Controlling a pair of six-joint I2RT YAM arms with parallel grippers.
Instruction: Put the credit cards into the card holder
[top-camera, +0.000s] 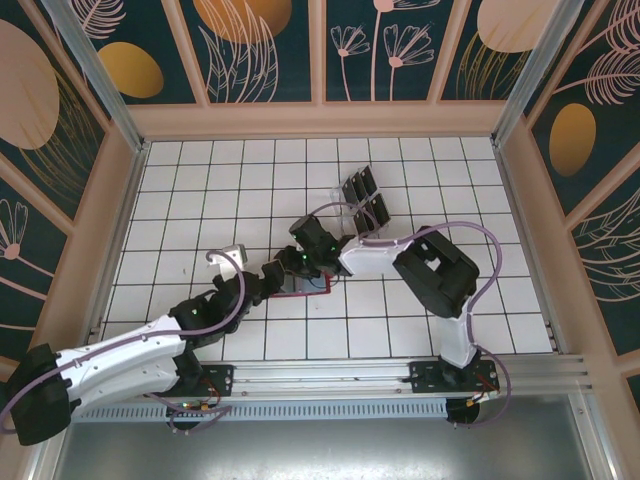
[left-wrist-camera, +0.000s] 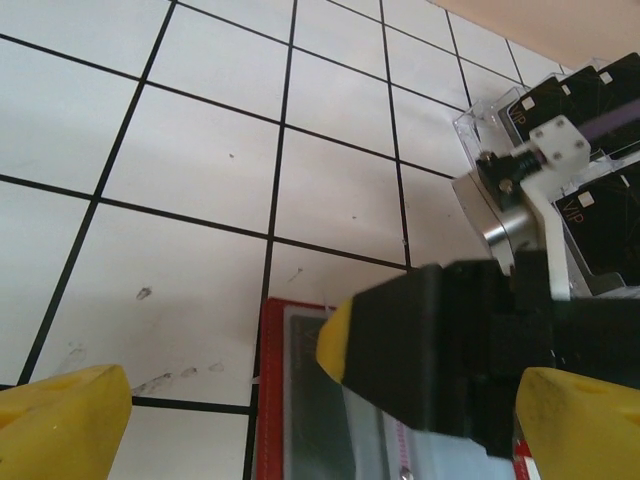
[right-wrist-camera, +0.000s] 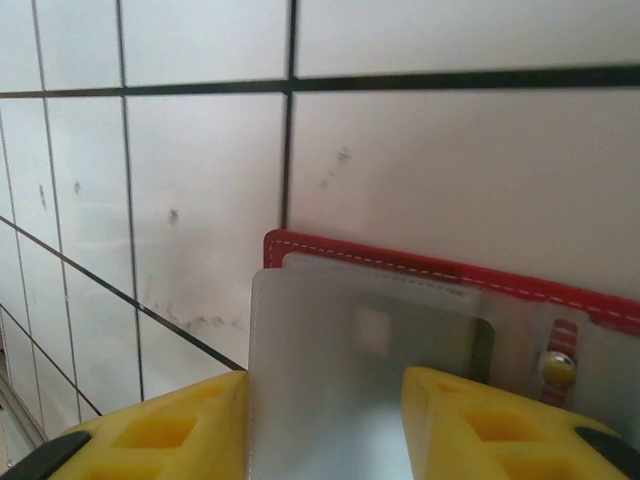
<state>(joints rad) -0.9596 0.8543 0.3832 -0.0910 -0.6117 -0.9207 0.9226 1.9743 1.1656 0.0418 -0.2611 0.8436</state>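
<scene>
Tabletop (top-camera: 200, 180): L gripper (left-wrist-camera: 320, 425) full-spread, R gripper (right-wrist-camera: 325, 420) half-spread astride card holder (right-wrist-camera: 400, 262)

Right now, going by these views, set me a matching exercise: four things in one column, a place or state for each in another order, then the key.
Things
1. left gripper
2. right gripper
3. cards
4. wallet

Place or state
A. standing in the clear rack
B. red, lying open on the tiles
C. jaws wide apart
D. straddling the wallet's clear flap

Pairs: 1-C, 2-D, 3-A, 4-B
</scene>
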